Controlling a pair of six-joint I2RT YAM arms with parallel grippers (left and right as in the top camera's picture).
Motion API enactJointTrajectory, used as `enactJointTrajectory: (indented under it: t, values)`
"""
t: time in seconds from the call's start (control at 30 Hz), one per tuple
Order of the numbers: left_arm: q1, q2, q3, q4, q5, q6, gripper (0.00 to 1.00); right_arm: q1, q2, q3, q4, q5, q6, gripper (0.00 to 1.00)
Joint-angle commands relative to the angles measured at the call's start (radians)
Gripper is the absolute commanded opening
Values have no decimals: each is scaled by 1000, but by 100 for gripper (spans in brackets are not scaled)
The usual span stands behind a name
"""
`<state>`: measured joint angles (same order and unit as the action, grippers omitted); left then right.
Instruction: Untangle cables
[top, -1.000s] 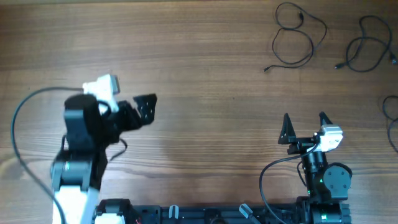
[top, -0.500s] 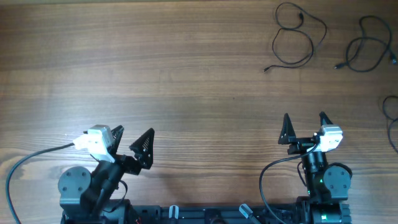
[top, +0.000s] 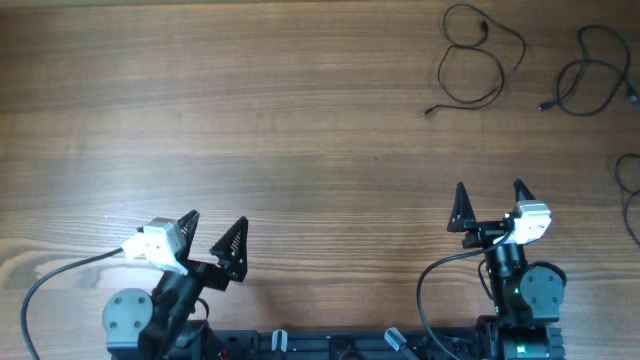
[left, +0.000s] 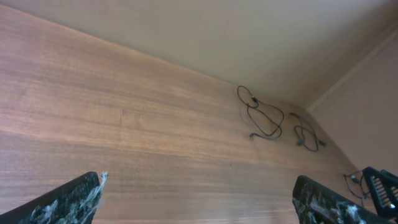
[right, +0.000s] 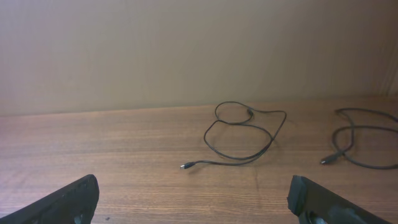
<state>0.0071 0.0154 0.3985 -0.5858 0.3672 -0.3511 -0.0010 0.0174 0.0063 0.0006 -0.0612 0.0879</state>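
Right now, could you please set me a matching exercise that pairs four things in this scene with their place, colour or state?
Things:
1. left gripper
2. right gripper
3. cables
4. table

Descriptions:
A. brown wood grain
B. black loops lying at the far right
C. open, near edge, right side
D. open, near edge, left side

Pairs: 1-D; 2-C; 3-B; 4-A

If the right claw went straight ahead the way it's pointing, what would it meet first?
Probably the looped black cable. It lies almost dead ahead of the right claw, with only bare table between. Depth is unclear, so the claw might pass above it.
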Motion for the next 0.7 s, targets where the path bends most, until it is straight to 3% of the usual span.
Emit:
enactJointTrajectory:
  t: [0.0, 0.27, 0.67]
  values:
    - [6, -12, -55, 80, -22, -2, 100, -3, -14, -2, 3, 16, -9, 100]
    - [6, -12, -218, 323, -98, -2, 100, -3, -14, -2, 3, 16, -10, 100]
    - [6, -12, -322, 399, -232, -2, 100, -3, -14, -2, 3, 16, -10, 100]
